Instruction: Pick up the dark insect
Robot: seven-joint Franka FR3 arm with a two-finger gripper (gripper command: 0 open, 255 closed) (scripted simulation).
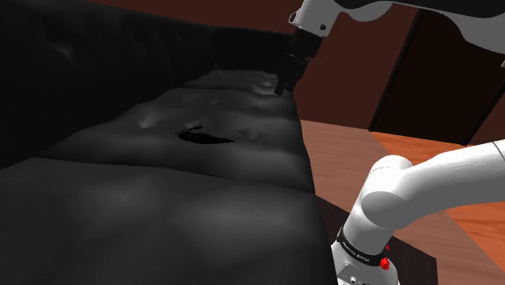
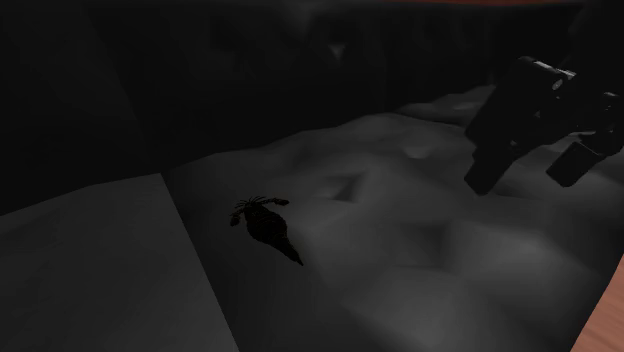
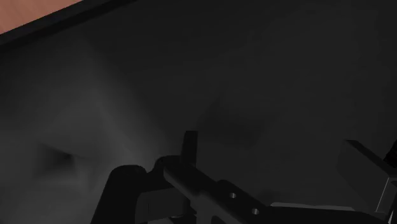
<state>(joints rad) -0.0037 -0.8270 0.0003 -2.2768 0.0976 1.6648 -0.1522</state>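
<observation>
Well apart from the open, empty claw [image 2: 520, 180], the dark insect [image 2: 268, 225] lies on the sofa [image 2: 420, 270]; centre above its body, descend low, close gently.

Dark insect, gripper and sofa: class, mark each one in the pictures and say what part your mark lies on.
Dark insect [image 2: 268, 227]: second exterior view, middle of its body.
Gripper [image 1: 283, 87]: shoulder view, midway between its fingertips.
Sofa [image 1: 146, 206]: shoulder view, bare seat cushion nearest the camera.
</observation>
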